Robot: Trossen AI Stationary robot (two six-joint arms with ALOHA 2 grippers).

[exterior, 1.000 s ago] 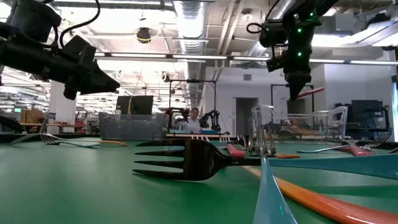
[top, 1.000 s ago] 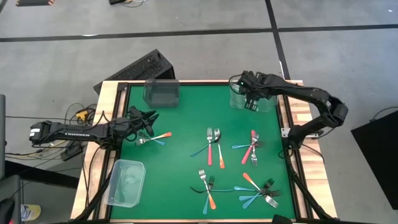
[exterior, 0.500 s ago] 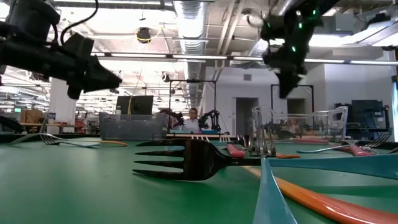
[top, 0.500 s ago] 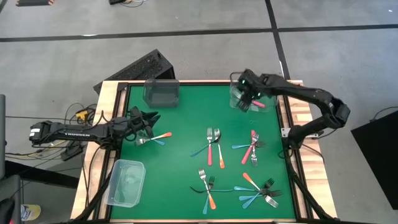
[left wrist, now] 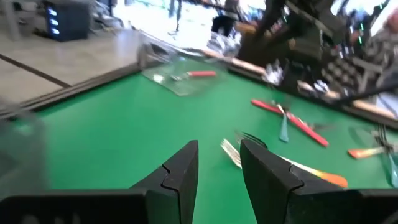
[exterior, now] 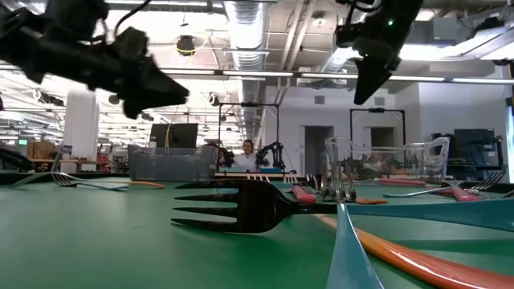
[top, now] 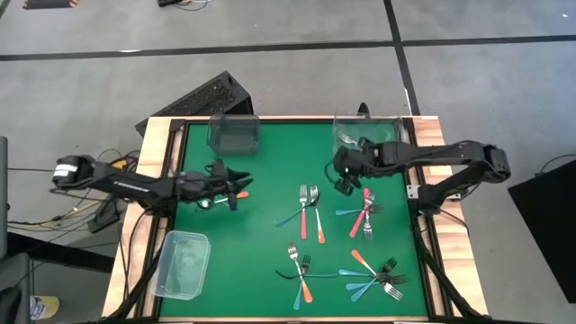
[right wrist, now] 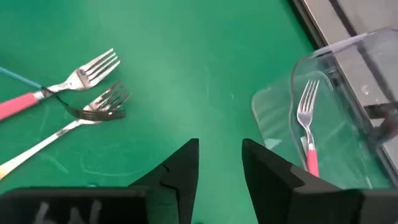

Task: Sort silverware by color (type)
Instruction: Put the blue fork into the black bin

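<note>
Several forks with pink, orange and teal handles lie flat in loose groups on the green mat (top: 270,171): a pair (top: 219,202) at the left, groups at the middle (top: 309,211), right (top: 363,212) and near edge (top: 373,279). One pink-handled fork (right wrist: 308,127) lies in the clear container (top: 367,133) at the far right. My left gripper (top: 236,186) (left wrist: 217,146) hangs open above the left pair. My right gripper (top: 344,180) (right wrist: 219,144) hangs open and empty above bare mat, between the clear container and two forks (right wrist: 81,93).
A dark grey bin (top: 234,135) stands at the far edge and a second clear container (top: 183,263) near the left corner. A wooden frame (top: 423,207) borders the mat. Bare mat lies between the left pair and the middle group.
My right gripper has let go of a pink-handled fork, which now lies in the far-right clear container. It has then swung toward the near-left, out over the mat. My left gripper has moved right, over the left pair of forks.
</note>
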